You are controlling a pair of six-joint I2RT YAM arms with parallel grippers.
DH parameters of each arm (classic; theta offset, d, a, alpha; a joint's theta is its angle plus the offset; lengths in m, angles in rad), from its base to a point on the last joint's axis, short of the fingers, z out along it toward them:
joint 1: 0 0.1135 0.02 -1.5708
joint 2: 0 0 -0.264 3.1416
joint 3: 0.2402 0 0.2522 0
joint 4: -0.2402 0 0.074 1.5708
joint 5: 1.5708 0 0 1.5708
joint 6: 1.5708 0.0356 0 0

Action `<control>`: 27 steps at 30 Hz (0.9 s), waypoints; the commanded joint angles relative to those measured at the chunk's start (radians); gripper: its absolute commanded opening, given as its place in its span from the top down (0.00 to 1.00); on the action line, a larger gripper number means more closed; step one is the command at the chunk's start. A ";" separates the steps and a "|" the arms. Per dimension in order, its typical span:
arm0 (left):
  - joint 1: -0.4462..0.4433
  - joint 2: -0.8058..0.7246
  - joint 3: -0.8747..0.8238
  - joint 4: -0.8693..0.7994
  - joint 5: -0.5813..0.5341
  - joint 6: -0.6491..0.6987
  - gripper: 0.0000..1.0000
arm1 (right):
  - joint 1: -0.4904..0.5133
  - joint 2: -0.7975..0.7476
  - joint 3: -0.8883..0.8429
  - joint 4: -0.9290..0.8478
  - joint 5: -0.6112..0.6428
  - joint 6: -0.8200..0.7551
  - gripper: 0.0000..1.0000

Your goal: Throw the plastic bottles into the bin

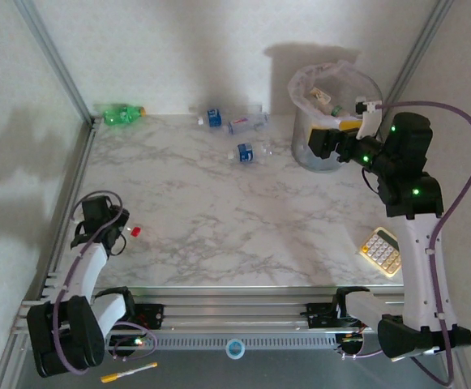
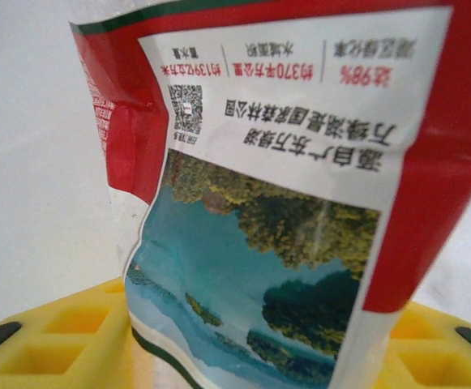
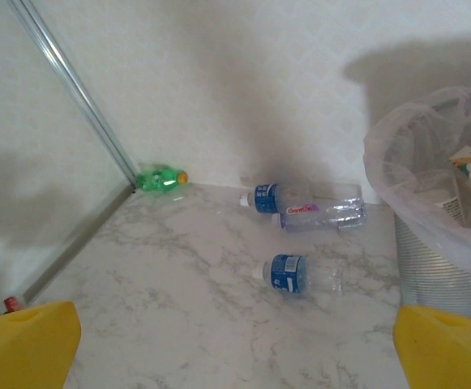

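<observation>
We see the left gripper clamped on a red-labelled bottle at the table's near-left edge. The right gripper hangs wide open beside the bin, with clear bottles and a green bottle lying leftward and a calculator near its arm.

Left hand low, near-left — clamped on bottle; right hand extended far-right — 2 fingers wide.

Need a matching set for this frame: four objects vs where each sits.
Things:
1. green bottle
2. calculator
3. red-labelled bottle
4. bin

Places:
A. between the left fingers
B. far right corner of the table
C. far left corner
D. near right edge, beside the right arm

Pairs: 1-C, 2-D, 3-A, 4-B
</observation>
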 commanded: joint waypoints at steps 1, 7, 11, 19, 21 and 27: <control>-0.083 -0.027 0.070 0.076 0.077 0.095 0.53 | 0.008 0.045 0.026 -0.002 -0.070 0.057 0.01; -0.330 -0.033 0.182 0.157 0.094 0.227 0.52 | 0.033 0.116 0.036 -0.040 -0.134 0.108 0.01; -0.485 -0.010 0.244 0.241 0.126 0.298 0.53 | 0.072 0.155 0.047 -0.062 -0.160 0.115 0.02; -0.826 0.158 0.458 0.227 0.015 0.519 0.54 | 0.146 0.199 0.046 -0.029 -0.218 0.181 0.03; -0.886 0.201 0.505 0.220 -0.040 0.548 0.54 | 0.162 0.205 0.047 -0.017 -0.238 0.199 0.04; -0.978 0.315 0.606 0.228 -0.112 0.572 0.56 | 0.226 0.215 0.038 -0.010 -0.233 0.235 0.06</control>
